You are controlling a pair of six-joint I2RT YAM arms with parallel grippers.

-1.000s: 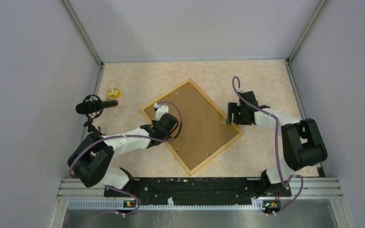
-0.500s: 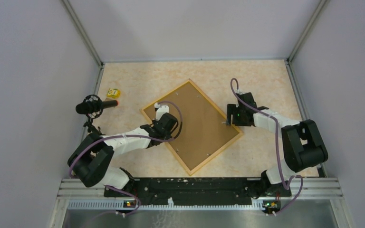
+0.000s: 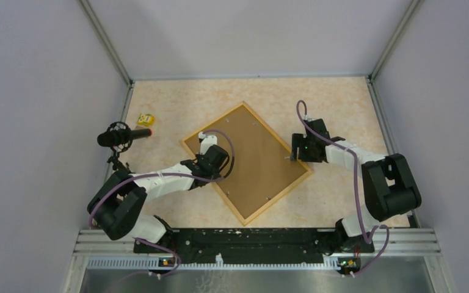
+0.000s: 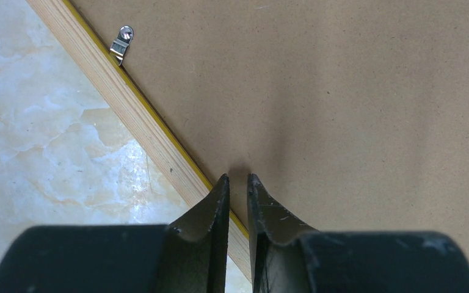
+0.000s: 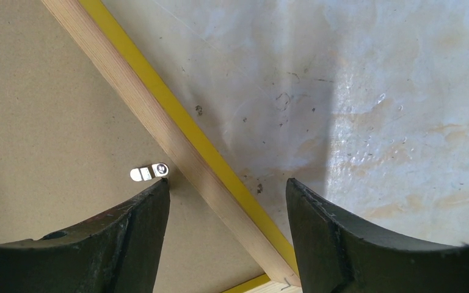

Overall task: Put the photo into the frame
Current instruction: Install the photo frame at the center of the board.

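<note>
The frame (image 3: pixel 269 129) lies face down and diagonal on the table, its yellow-edged wooden border (image 4: pixel 134 116) around a brown backing board (image 3: pixel 253 155). The photo is hidden. My left gripper (image 4: pixel 237 178) hovers over the board just inside the frame's left border (image 3: pixel 205 138), jaws parted by a narrow slit with nothing between them. My right gripper (image 5: pixel 227 182) is open and straddles the frame's right border (image 5: pixel 159 122) near its corner (image 3: pixel 292 156). Its left finger tip sits beside a small metal clip (image 5: pixel 149 173). Another clip (image 4: pixel 121 43) sits on the left border.
A black microphone on a stand (image 3: pixel 122 135) and a small yellow object (image 3: pixel 145 119) are at the table's left side. Grey walls close in on three sides. Bare marbled tabletop (image 5: pixel 342 91) lies to the right of the frame.
My left gripper's jaws have parted from shut to a narrow slit. The right gripper has shifted slightly along the frame's right border. The frame has not moved.
</note>
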